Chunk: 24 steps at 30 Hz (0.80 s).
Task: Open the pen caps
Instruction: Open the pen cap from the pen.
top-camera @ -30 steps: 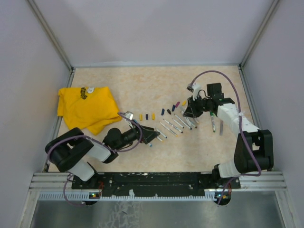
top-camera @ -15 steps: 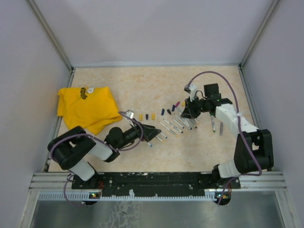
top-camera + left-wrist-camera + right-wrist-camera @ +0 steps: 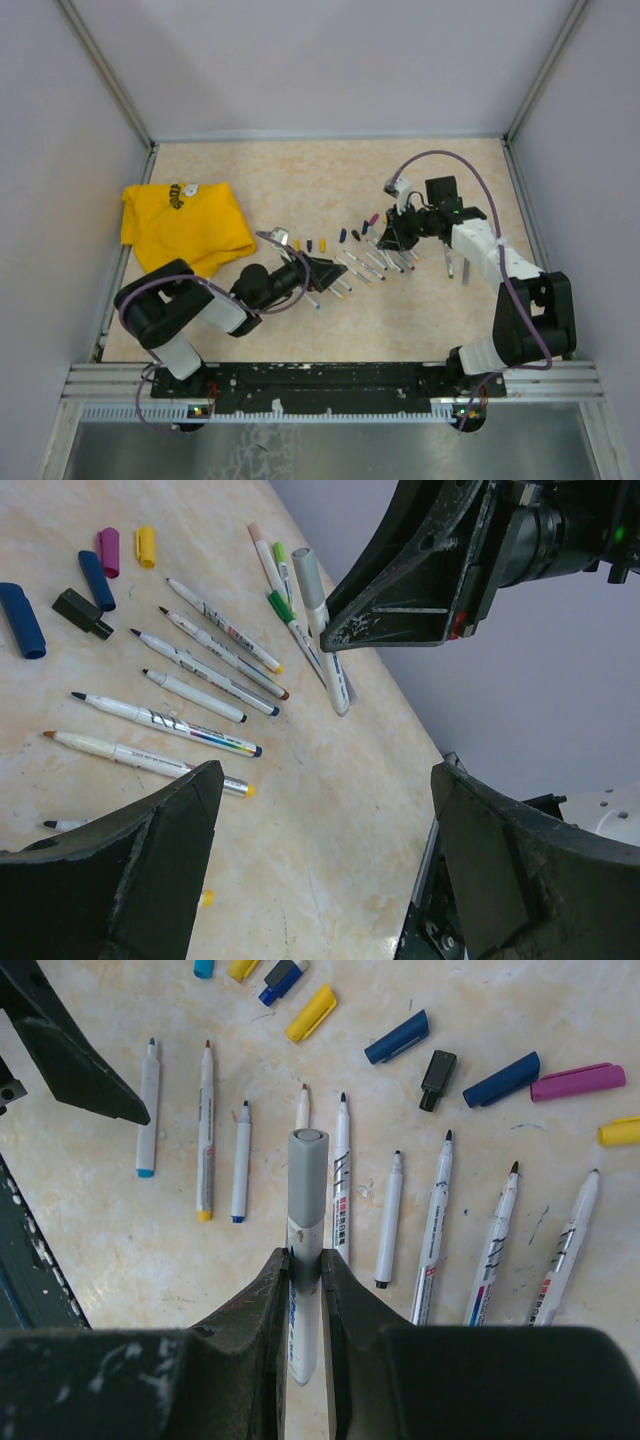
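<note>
Mottled beige tabletop (image 3: 100,1250), stubby plastic caps (image 3: 397,1038); left jaws apart, right jaws tight on grey-capped pen (image 3: 305,1210).

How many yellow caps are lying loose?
3 yellow caps, right wrist view: one cut off at the top edge, one lower right of it, one at the right edge below the magenta cap. Others may be hidden.

Beige marbled table (image 3: 300,180). Carries crumpled yellow cloth (image 3: 185,230) at left, row of uncapped pens (image 3: 435,1230) at centre-right, loose caps (image 3: 397,1037) (blue, yellow, black, magenta) scattered just beyond.
</note>
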{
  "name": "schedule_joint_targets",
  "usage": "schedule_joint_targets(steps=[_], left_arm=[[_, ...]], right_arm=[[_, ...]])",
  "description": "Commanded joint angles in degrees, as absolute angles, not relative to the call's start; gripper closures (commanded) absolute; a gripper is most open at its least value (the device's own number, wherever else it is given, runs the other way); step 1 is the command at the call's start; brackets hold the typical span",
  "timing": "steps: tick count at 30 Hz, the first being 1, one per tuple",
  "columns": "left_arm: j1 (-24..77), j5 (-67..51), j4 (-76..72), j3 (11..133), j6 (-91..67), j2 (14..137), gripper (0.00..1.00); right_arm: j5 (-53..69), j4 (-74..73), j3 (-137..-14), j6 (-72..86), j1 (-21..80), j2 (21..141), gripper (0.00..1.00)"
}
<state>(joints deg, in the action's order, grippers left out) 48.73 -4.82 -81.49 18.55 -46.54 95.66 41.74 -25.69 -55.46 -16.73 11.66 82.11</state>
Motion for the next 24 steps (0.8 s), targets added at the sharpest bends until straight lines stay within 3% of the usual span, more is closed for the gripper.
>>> schedule_joint_targets(steps=[1,18,24], left_arm=[[49.03,-2.28,-84.7,21.41,-47.05,97.41,0.11],[50.07,5.25,-76.92,34.57,-51.94,105.04,0.13],[50.53,5.78,-73.08,39.5,-51.77,107.78,0.24]], right_arm=[[43.42,-22.91,-54.78,-16.57,12.79,79.55,1.0],[44.07,-22.19,-54.39,-16.65,14.49,78.49,1.0],[44.45,-21.92,-54.14,-16.85,14.76,78.0,1.0]])
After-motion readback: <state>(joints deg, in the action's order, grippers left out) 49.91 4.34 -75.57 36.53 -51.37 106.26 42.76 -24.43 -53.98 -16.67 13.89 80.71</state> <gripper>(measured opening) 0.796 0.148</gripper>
